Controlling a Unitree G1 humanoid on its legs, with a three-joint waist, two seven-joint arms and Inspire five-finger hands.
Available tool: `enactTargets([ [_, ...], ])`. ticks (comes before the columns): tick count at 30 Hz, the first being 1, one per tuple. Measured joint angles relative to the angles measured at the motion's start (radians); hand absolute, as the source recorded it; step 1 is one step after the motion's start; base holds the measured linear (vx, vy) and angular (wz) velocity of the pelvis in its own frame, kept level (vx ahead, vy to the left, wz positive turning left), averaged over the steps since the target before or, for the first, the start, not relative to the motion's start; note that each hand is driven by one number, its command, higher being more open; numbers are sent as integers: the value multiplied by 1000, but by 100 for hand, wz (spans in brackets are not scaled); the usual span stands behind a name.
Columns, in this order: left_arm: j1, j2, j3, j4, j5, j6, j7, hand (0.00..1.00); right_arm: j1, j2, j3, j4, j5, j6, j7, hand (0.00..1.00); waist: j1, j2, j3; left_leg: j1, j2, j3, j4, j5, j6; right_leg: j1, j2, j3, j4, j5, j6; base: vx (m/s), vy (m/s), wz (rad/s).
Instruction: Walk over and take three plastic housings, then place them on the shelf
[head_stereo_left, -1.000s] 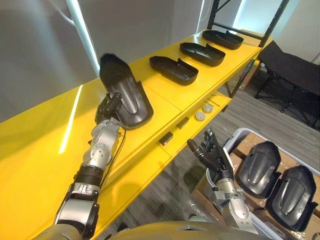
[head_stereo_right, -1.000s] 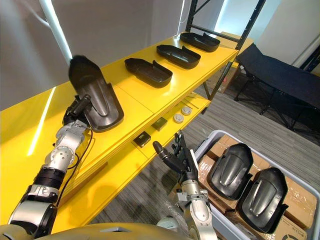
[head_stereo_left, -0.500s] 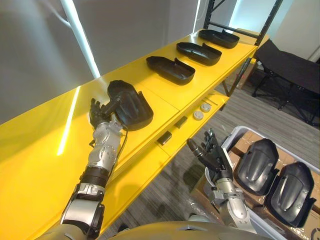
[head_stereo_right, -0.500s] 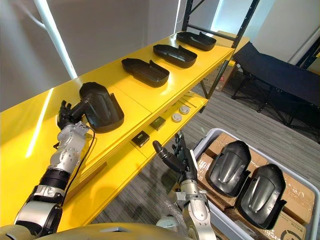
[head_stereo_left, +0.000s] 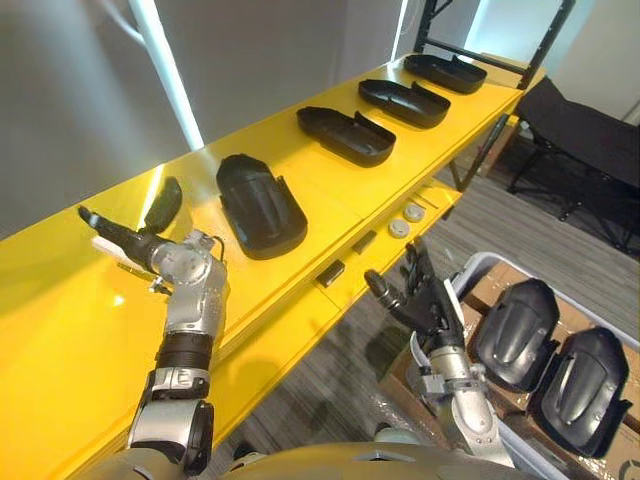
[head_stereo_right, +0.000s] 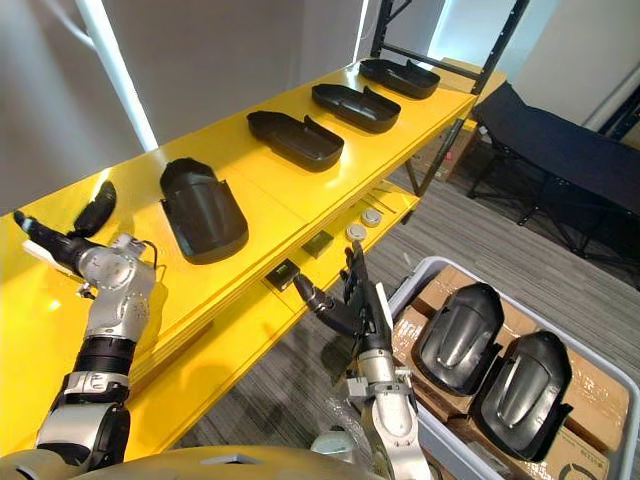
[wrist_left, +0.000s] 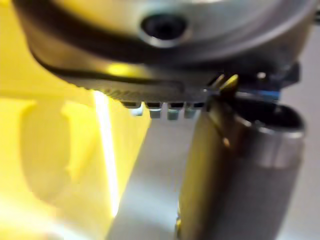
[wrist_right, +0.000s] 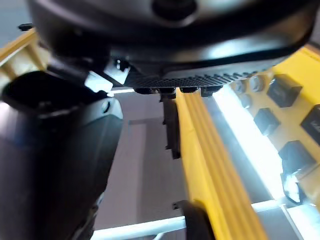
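Note:
Four black plastic housings lie in a row on the yellow top shelf (head_stereo_left: 330, 195). The nearest housing (head_stereo_left: 258, 205) rests flat, hollow side up. Beyond it lie the second (head_stereo_left: 345, 135), third (head_stereo_left: 404, 103) and fourth (head_stereo_left: 447, 73). My left hand (head_stereo_left: 112, 235) hovers over the shelf to the left of the nearest housing, open and empty, a clear gap between them. My right hand (head_stereo_left: 418, 300) hangs open below the shelf's front edge, fingers spread, holding nothing. Two more housings (head_stereo_left: 515, 335) (head_stereo_left: 585, 390) lie in a grey bin (head_stereo_left: 472, 268) beside it.
The lower shelf (head_stereo_left: 380, 262) carries two round discs (head_stereo_left: 408, 222) and small dark blocks (head_stereo_left: 330, 273). Cardboard boxes line the bin under the housings. A black folding cot (head_stereo_left: 590, 135) stands at the back right on the grey floor. Black shelf posts (head_stereo_left: 545, 40) rise at the far end.
The left hand let go of the housing, which now lies flat on the shelf, and swung away to the left with its fingers straightened. The right hand rose slightly.

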Motion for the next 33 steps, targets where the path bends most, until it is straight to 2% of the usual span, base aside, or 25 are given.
enactTargets([
  [2, 14, 0, -5, -97, 0, -4, -47, 100, -75, -25, -50, -21, 13, 0, 22, 100, 11, 0, 0, 0, 0, -10, 0, 3, 1, 7, 0, -9, 1, -1, -1, -14, -1, 17],
  [4, 70, 1, -29, -229, 0, -7, -147, 100, -187, -82, -119, -21, 48, 5, 53, 100, 20, 4, 2, 0, 0, -28, 0, 7, 2, 20, -1, -27, 1, -2, -3, -22, -1, 23],
  [7, 169, 0, -78, -375, 1, -2, -311, 100, -322, -151, -207, -13, 122, 50, 96, 100, 43, 21, 10, -2, 0, -50, 0, 11, 3, 36, -1, -51, 1, -3, -4, -23, -2, 25],
  [10, 288, 0, -89, -496, -1, 49, -501, 100, -454, -231, -236, 63, 136, 135, 125, 100, 59, 42, 13, -23, 0, -94, -2, 25, 8, 48, 0, -95, 0, -5, -5, -32, -8, 35],
  [11, 309, 1, -90, -507, -1, 59, -534, 100, -467, -245, -236, 84, 136, 156, 129, 100, 68, 45, 12, -25, 0, -101, -3, 26, 8, 52, 0, -103, 0, -6, -6, -21, -15, 39],
  [13, 399, 4, -88, -536, -1, 76, -655, 100, -519, -290, -236, 189, 129, 250, 144, 100, 94, 53, 11, -43, -2, -142, -3, 36, 10, 64, 1, -144, -2, -9, -8, -17, -18, 46],
  [16, 485, 18, -71, -536, -1, 88, -764, 100, -611, -326, -232, 381, 114, 343, 122, 100, 134, 57, 14, -80, -4, -193, -1, 54, 14, 67, 5, -197, -3, -10, -9, -26, -20, 52],
  [18, 533, 25, -58, -536, -4, 91, -806, 100, -680, -347, -226, 505, 106, 370, 97, 100, 165, 60, 15, -93, -6, -212, 0, 61, 17, 69, 5, -215, -3, -7, -5, -12, -5, 37],
  [22, 609, 26, -37, -534, -30, 92, -877, 100, -823, -392, -213, 680, 109, 371, 49, 100, 212, 67, 21, -112, -14, -256, 0, 77, 21, 81, 4, -257, -3, -7, -4, -15, -4, 33],
  [24, 652, 26, -41, -534, -125, 95, -946, 100, -923, -443, -190, 757, 112, 353, 49, 100, 234, 82, 34, -117, -22, -289, -1, 80, 24, 102, 2, -287, -3, -8, -4, -37, 9, 39],
  [27, 668, 30, -66, -522, -142, 95, -983, 100, -1028, -468, -155, 848, 137, 352, 57, 100, 250, 96, 42, -129, -23, -307, -4, 77, 24, 102, 5, -306, -12, -12, -4, -84, 21, 22],
  [28, 669, 32, -83, -520, -175, 98, -999, 100, -1061, -478, -142, 889, 153, 352, 69, 100, 263, 98, 46, -130, -24, -312, -4, 77, 24, 107, 8, -310, -21, -11, 0, -61, 9, 11],
  [33, 669, 57, -125, -508, -205, 98, -1043, 100, -1141, -480, -81, 1004, 208, 360, 181, 100, 288, 91, 59, -139, -24, -323, -3, 89, 32, 120, 13, -322, -32, -6, 3, -2, -8, 9],
])
